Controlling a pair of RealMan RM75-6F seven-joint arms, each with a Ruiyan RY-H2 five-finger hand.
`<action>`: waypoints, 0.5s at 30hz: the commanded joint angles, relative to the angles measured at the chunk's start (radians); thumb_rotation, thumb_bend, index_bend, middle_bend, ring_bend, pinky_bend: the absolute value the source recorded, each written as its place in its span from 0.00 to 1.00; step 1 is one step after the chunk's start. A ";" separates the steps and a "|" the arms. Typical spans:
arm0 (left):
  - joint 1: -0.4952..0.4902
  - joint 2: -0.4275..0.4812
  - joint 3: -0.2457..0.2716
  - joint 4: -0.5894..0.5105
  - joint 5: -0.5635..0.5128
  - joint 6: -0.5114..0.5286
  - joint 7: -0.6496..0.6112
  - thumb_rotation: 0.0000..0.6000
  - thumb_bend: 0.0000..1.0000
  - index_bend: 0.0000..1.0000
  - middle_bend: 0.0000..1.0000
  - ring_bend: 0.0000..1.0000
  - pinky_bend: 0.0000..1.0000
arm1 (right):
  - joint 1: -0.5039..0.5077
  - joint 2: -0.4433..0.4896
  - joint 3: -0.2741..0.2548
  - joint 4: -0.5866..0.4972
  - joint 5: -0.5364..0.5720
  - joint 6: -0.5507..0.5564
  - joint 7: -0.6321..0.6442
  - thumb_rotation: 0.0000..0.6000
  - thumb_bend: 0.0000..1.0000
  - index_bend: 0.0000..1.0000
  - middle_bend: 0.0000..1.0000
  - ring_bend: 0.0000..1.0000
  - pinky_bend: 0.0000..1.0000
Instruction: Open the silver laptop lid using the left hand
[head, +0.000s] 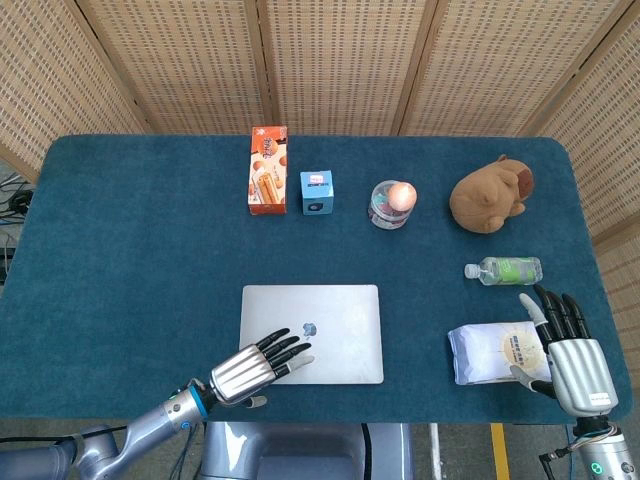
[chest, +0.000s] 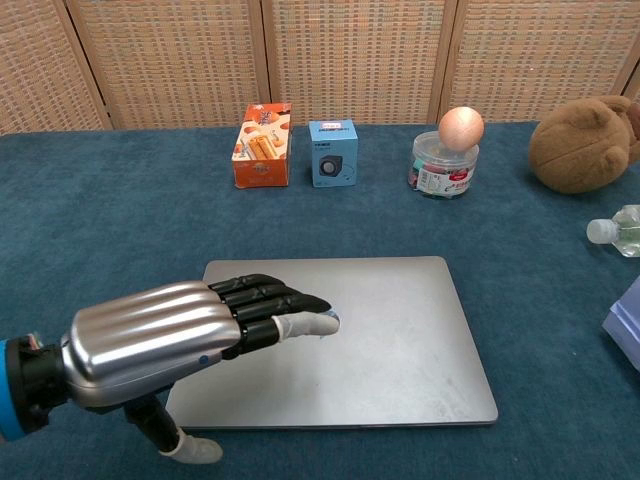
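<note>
The silver laptop (head: 330, 310) (chest: 400, 330) lies flat with its lid down, near the table's front edge. My left hand (head: 255, 366) (chest: 175, 340) hovers over the lid's front left corner, fingers stretched out toward the logo and thumb hanging below the front edge. It holds nothing. My right hand (head: 567, 345) hovers open at the front right of the table, beside a white packet; the chest view does not show it.
A white wipes packet (head: 497, 352) lies right of the laptop, a green-labelled bottle (head: 505, 270) behind it. Along the back stand an orange biscuit box (head: 267, 169), a blue speaker box (head: 317, 192), a jar with a ball on top (head: 392, 203) and a brown plush toy (head: 490, 195).
</note>
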 joint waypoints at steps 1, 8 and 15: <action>-0.029 -0.039 -0.018 0.007 -0.028 -0.031 0.034 1.00 0.18 0.00 0.00 0.00 0.00 | 0.001 0.000 0.000 0.000 0.001 -0.001 0.001 1.00 0.00 0.00 0.00 0.00 0.00; -0.059 -0.110 -0.037 0.028 -0.084 -0.051 0.096 1.00 0.18 0.00 0.00 0.00 0.00 | 0.000 0.006 -0.003 -0.001 -0.003 0.003 0.018 1.00 0.00 0.00 0.00 0.00 0.00; -0.078 -0.159 -0.042 0.066 -0.135 -0.063 0.129 1.00 0.18 0.00 0.00 0.00 0.00 | 0.000 0.012 -0.005 -0.001 -0.008 0.006 0.032 1.00 0.00 0.00 0.00 0.00 0.00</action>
